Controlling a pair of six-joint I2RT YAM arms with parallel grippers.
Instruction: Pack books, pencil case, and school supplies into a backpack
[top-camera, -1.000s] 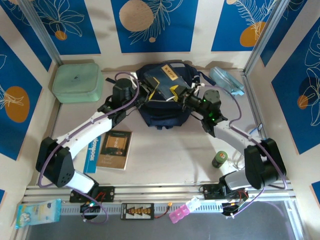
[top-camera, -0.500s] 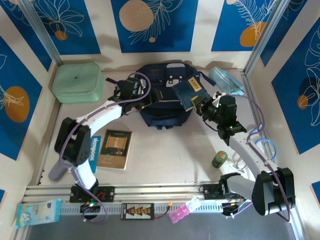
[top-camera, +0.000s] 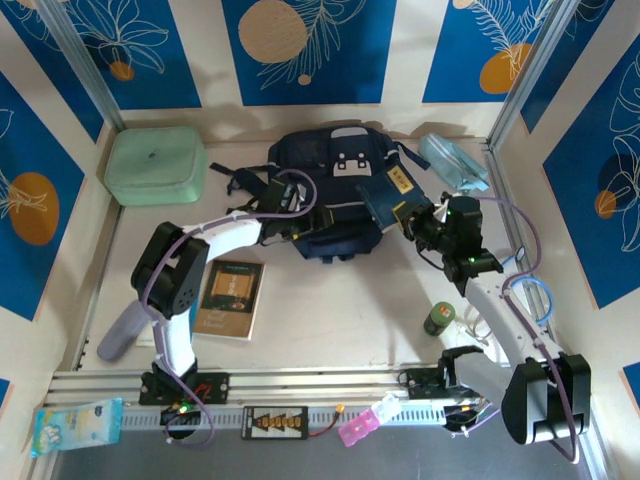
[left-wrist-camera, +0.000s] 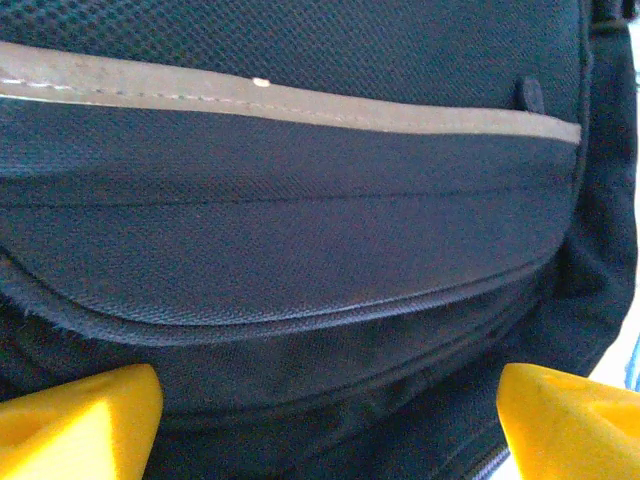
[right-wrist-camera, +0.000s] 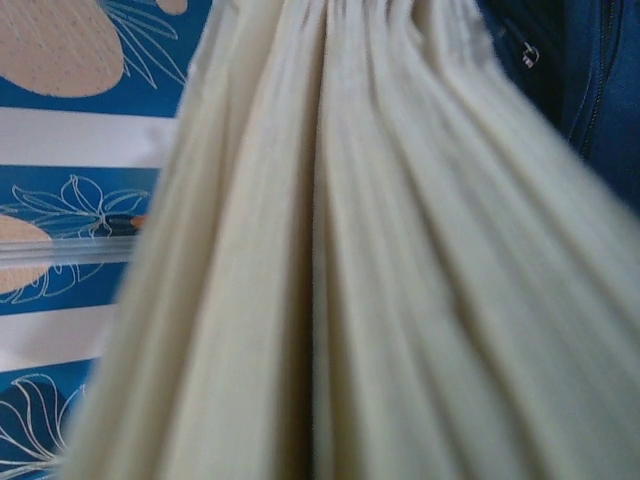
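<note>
Compared with a second before, the backpack (top-camera: 330, 160) lay uncovered: the navy book (top-camera: 383, 188) that had rested across its top had been drawn off to its right edge, and the left arm had folded in toward the bag's front. The backpack sat at the back of the surface (top-camera: 330, 300), front pocket facing the arms. I judged that the mouth had yet to be opened enough to take a book.

The left hand (top-camera: 305, 224) was at that front pocket. In the left wrist view its yellow fingers (left-wrist-camera: 80, 410) stood wide apart, with nothing between them but bag fabric and the pale stripe beyond. It looked placed to steady or spread the bag.

The navy book was tilted, clamped in the right hand (top-camera: 410, 215). The right wrist view looked close onto its cream page edges (right-wrist-camera: 330, 260), so the grip was on the page-edge side, probably to let the book enter the bag spine first.

The tan book (top-camera: 232, 298) lay flat near the left arm, well apart from the bag. The pencil case (top-camera: 455, 160) lay in the far right corner, untouched.
</note>
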